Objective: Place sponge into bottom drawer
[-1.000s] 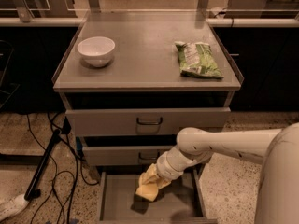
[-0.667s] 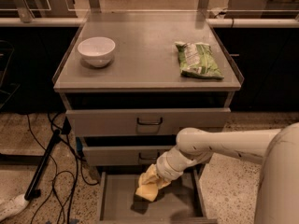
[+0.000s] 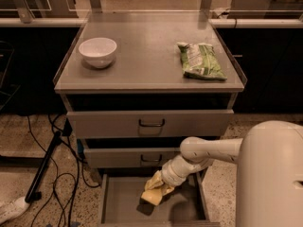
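We are looking at the bottom drawer, which is standing open. Our arm is reaching down into the drawer from its right side. The tool is hanging just over the drawer's floor, near its middle, gripping the sponge.

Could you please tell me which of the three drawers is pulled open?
The bottom drawer: it is pulled out, its flat floor showing, and the gripper hangs over it. The top drawer and middle drawer above are pushed in.
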`<state>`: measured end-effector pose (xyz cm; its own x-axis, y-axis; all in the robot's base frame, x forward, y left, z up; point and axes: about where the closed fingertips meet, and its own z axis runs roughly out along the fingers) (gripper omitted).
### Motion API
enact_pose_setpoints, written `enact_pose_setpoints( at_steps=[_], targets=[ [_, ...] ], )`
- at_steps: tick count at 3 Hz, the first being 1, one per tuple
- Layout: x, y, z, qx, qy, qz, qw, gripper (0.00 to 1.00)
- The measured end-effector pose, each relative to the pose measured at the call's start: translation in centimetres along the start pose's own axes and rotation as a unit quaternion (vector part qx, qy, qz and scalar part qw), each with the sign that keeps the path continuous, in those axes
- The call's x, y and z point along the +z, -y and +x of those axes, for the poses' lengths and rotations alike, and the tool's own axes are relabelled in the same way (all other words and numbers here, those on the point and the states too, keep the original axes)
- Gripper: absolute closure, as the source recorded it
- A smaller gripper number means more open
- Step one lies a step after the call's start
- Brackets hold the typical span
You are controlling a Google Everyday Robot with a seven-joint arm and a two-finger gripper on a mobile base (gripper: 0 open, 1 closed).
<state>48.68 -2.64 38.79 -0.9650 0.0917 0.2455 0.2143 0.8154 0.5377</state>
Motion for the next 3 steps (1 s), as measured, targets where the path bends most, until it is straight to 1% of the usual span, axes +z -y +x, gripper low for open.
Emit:
enact_pose_setpoints(
  at_steps=[1, 2, 3],
  targets=[
    [0.1, 0.0, 0.1, 0.001, -0.002, 0.0, 1.0, 1.0],
    [1.4, 0.2, 0.4, 0.056, 0.006, -0.023, 0.9981, 1.0],
    [2.9, 0.4, -0.3, 0.102, 0.018, -0.04, 0.9938, 1.0]
  ],
)
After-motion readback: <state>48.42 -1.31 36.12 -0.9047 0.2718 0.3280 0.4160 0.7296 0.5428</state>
